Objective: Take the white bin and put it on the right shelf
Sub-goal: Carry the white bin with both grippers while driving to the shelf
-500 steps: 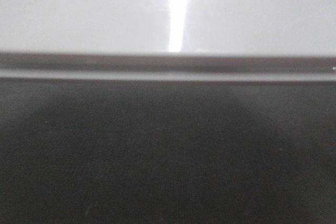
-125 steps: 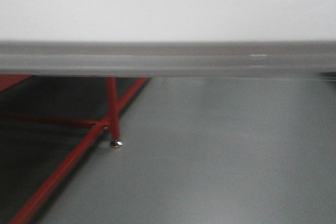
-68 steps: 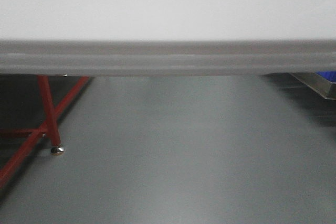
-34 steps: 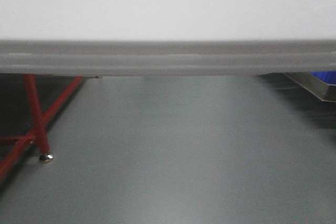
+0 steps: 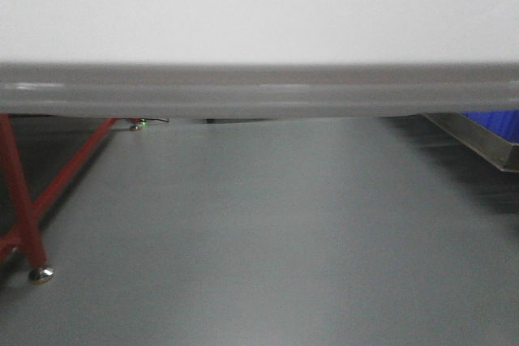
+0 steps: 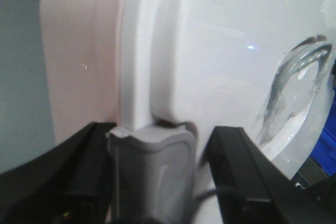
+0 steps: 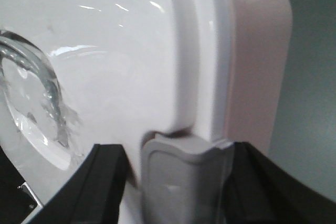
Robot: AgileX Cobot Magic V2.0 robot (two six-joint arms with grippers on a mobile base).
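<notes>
The white bin [image 5: 259, 6] fills the top of the front view, its grey rim band [image 5: 259, 91] running across above the floor. It is held off the floor. In the left wrist view the bin [image 6: 220, 51] shows its glossy lid and pinkish wall, and my left gripper [image 6: 157, 135] is shut around its grey end latch [image 6: 152, 171]. My right gripper [image 7: 178, 150] is shut around the other grey latch [image 7: 184, 182] of the bin [image 7: 105, 51]. A corner of the right shelf [image 5: 478, 139], a steel rail, shows at the far right.
A red-legged frame [image 5: 20, 200] with a metal foot stands at the left. A blue bin [image 5: 495, 123] sits on the steel shelf. Grey floor [image 5: 268, 224] spreads between them. Something blue [image 6: 325, 145] shows past the bin in the left wrist view.
The front view has swung right: the red frame slid to the left edge, and the steel shelf with the blue bin came further in at right. The bin keeps its place in view.
</notes>
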